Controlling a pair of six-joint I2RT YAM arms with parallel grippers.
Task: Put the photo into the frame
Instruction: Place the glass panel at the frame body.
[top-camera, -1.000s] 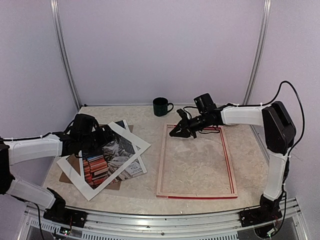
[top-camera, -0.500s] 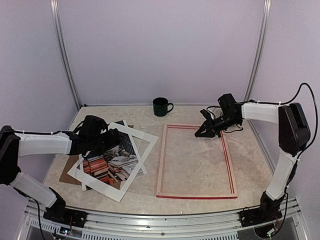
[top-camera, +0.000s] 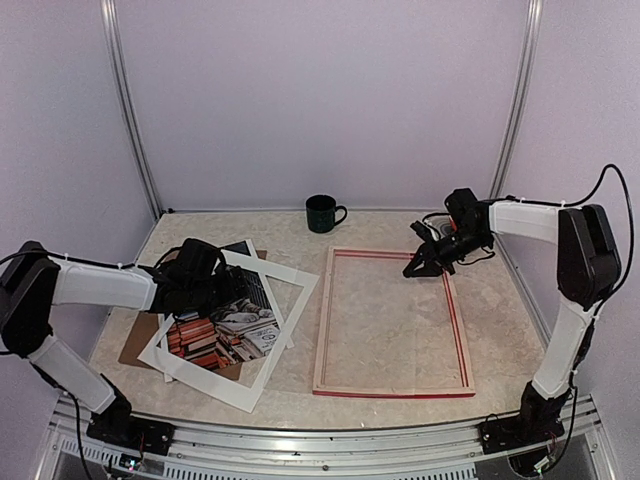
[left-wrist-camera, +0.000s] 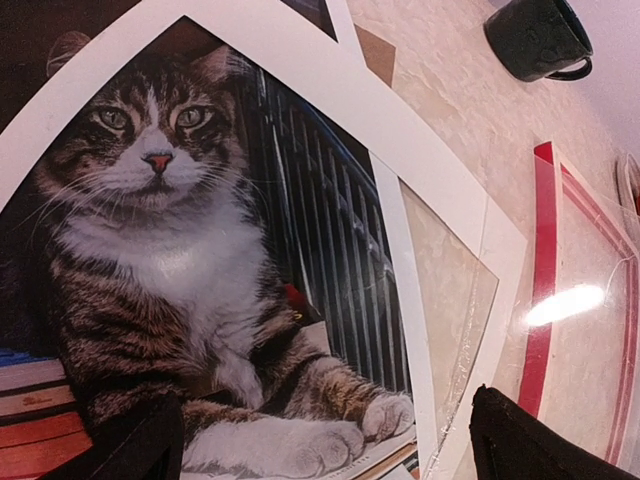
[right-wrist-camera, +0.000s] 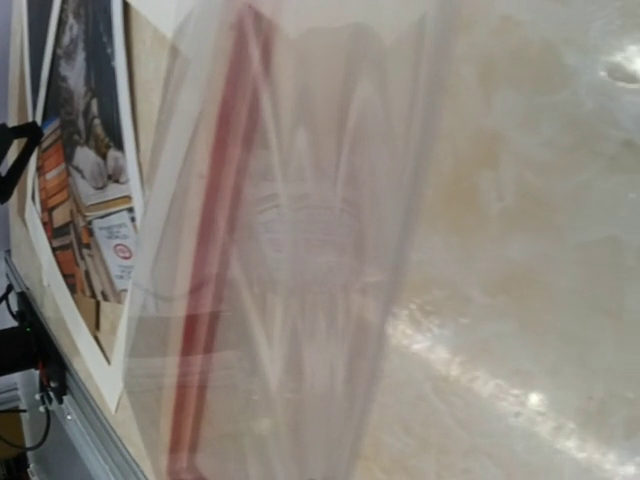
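Observation:
The photo (top-camera: 225, 325), a tabby cat among books, lies face up at the left under the white mat border (top-camera: 290, 300). In the left wrist view the photo (left-wrist-camera: 200, 250) fills much of the picture. My left gripper (top-camera: 212, 285) hovers low over it, its fingers (left-wrist-camera: 130, 445) wide apart and empty. The frame (top-camera: 463, 340) lies flat at the right, pale back up, red edge showing. My right gripper (top-camera: 417, 267) is over the frame's far right part. A clear pane (right-wrist-camera: 300, 250) runs right up to its camera and hides its fingers. The pane's corner (left-wrist-camera: 450, 290) overlaps the mat.
A dark mug (top-camera: 322, 213) stands at the back, between the mat and the frame. A brown backing board (top-camera: 130, 350) lies under the photo and mat. The frame's red rail (left-wrist-camera: 545, 290) is just right of the mat's corner.
My right gripper has moved right along the frame's far rail, from its left end towards its right end. The mat has slid right and nearer under my left gripper.

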